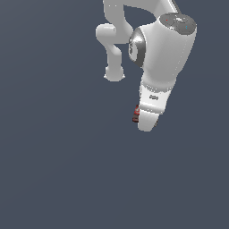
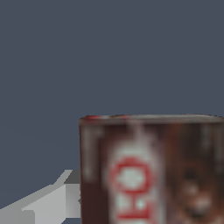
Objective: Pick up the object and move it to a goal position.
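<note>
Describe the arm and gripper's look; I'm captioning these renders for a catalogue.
The arm is glossy white with rounded, bulbous links, a dark grey ring at one joint, and a grey end cap with small red and blue dots. The hand section carries a small grey mark. No cables show. In the wrist view, one finger of the gripper is light grey and blocky.

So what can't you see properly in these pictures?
- Gripper: in the exterior view the arm's own body hides its fingertips; open or shut is unclear.
- Box: there only a sliver peeks out beside the hand.
- Box: in the wrist view the label is blurred and cut off by the picture edge.
</note>
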Tool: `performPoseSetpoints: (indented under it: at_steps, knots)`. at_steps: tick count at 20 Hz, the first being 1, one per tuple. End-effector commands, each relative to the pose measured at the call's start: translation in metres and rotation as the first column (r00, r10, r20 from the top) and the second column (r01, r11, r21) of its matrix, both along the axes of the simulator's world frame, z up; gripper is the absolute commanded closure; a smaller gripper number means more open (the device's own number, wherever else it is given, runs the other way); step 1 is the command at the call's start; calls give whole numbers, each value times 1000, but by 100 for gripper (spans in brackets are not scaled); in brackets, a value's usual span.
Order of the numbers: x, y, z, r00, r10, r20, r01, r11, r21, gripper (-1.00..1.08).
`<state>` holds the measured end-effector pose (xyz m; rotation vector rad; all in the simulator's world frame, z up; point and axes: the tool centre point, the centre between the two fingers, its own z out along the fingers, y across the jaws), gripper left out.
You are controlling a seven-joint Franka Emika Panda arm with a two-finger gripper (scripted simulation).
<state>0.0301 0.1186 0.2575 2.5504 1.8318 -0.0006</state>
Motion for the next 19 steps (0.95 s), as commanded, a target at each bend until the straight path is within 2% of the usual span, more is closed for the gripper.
performPoseSetpoints:
  at_steps: [1,10,19]
  knots:
    - [-2,18,23,1000,-1,-1,1,1000,0,108]
    - [-3,56,74,1000,-2,-1,2,1000,1,108]
    - [-2,62,81,1000,-2,-1,2,1000,2,108]
